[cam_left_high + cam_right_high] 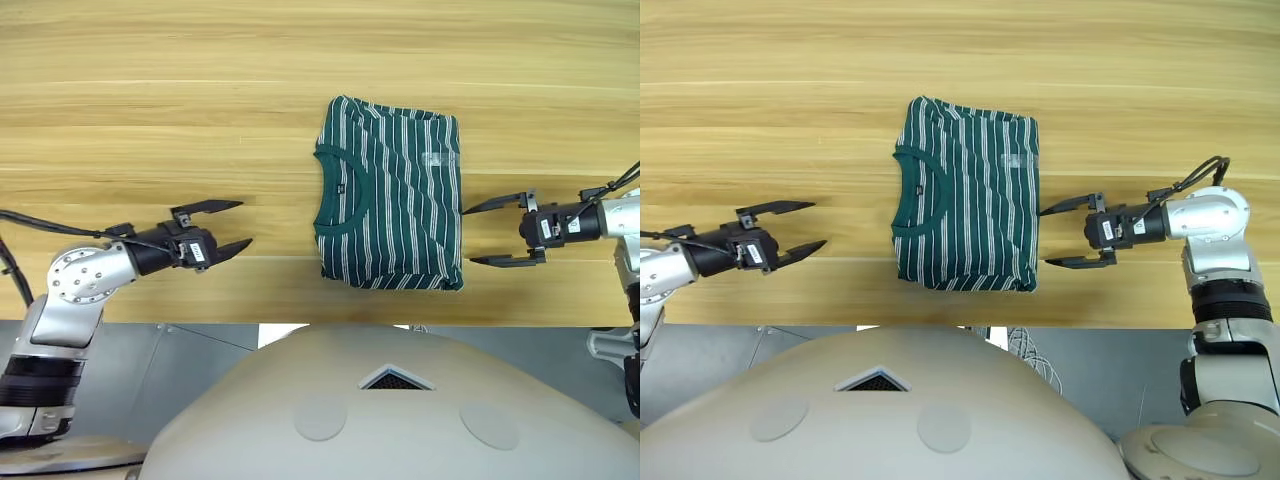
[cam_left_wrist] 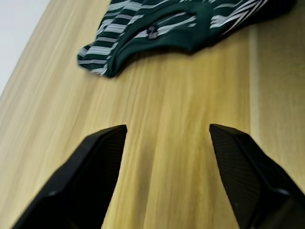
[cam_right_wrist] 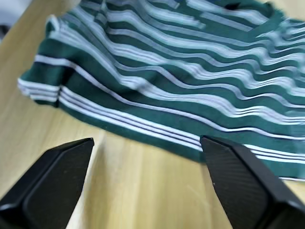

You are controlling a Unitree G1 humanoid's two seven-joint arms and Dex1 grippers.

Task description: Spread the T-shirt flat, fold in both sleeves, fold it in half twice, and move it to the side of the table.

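Note:
A dark green T-shirt with white stripes (image 1: 392, 195) lies folded into a compact rectangle on the wooden table (image 1: 150, 120), its collar facing my left side. My left gripper (image 1: 240, 224) is open over bare wood, a short way left of the collar edge (image 2: 157, 33). My right gripper (image 1: 468, 236) is open too, with its fingertips right at the shirt's folded right edge (image 3: 143, 124), near the front corner. Neither gripper holds any cloth.
The table's front edge (image 1: 200, 322) runs just below both grippers. Wide bare wood stretches behind the shirt and to its left.

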